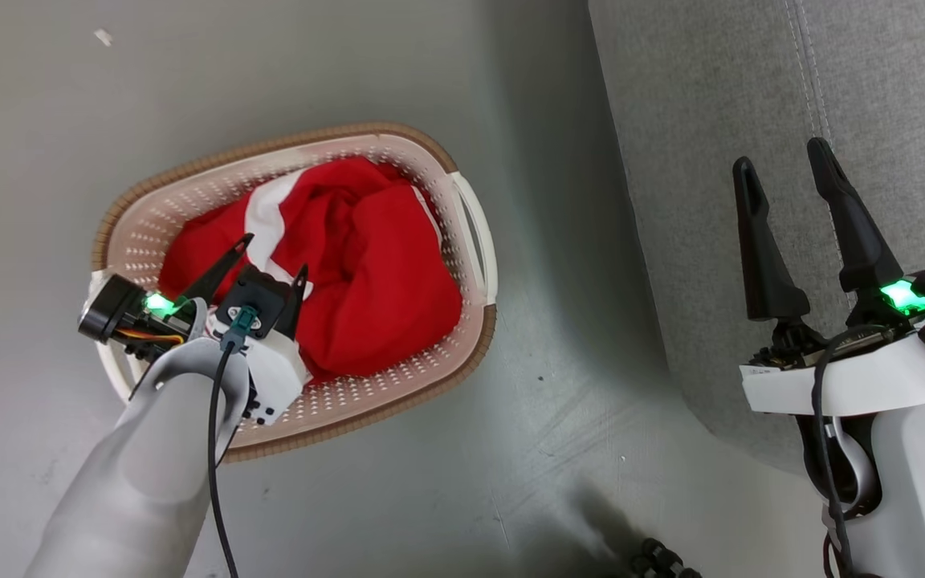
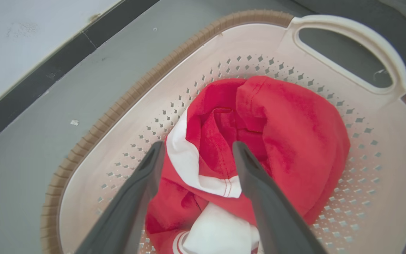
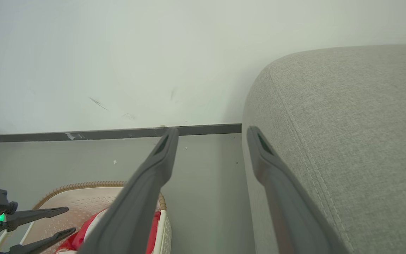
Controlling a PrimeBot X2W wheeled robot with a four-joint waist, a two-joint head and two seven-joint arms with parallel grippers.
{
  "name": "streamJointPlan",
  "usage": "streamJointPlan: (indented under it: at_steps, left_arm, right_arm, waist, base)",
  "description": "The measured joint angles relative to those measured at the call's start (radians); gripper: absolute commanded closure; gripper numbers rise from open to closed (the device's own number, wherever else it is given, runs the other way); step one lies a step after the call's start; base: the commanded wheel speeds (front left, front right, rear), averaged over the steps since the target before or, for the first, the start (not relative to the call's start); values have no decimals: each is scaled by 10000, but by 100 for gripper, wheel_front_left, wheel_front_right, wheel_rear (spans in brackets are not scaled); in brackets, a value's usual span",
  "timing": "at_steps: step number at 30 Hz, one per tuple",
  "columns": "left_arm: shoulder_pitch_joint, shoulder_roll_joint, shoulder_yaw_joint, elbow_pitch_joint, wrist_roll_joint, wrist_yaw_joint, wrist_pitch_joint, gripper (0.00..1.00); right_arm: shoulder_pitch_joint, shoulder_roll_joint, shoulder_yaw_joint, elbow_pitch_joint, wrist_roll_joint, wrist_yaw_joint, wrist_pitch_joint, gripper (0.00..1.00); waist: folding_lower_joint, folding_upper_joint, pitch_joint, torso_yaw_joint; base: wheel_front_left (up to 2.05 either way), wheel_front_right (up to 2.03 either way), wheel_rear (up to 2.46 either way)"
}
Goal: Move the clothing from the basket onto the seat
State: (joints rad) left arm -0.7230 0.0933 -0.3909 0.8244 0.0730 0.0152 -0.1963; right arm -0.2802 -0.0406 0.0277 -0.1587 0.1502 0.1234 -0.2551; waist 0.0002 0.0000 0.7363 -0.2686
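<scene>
The left gripper (image 1: 276, 253) hangs over the basket (image 1: 270, 148) with its jaws spread wide and nothing between them, fingers pointing down at the clothing (image 1: 374, 265). The clothing lies bunched in the basket directly under those fingertips, a red heap with a white band (image 2: 185, 160) between the two fingers and a strip of white trim with thin red stripes (image 2: 226, 187) just inside the right-hand finger in the left wrist view. No lettering on the fabric can be made out. Past the fingertips, the basket's perforated wall rises to a white handle (image 2: 347, 31), and the brown rim curves round on the gripper's left. Beyond the rim are grey floor (image 2: 30, 158) and a dark baseboard (image 2: 48, 76) under a pale wall (image 2: 12, 28). The right gripper (image 1: 782, 156) is well apart from the basket, also wide open and empty, held up in front of the seat (image 1: 711, 80), whose rounded grey edge and stitched seam lie just to that gripper's right. A strip of bare floor separates the seat from the basket, which sits low on this gripper's left. A black cable (image 1: 212, 449) runs along the left forearm, and a green light (image 1: 159, 303) glows at that wrist.
</scene>
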Motion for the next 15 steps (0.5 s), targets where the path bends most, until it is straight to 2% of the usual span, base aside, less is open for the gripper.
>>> streamJointPlan:
  at_steps: [15]
  left_arm:
    - [-744, 504, 146, 757, 88, 184, 13, 0]
  right_arm:
    - [-643, 0, 276, 29, 604, 0, -2, 0]
  waist:
    - [0, 0, 1126, -681]
  base:
    - [0, 0, 0]
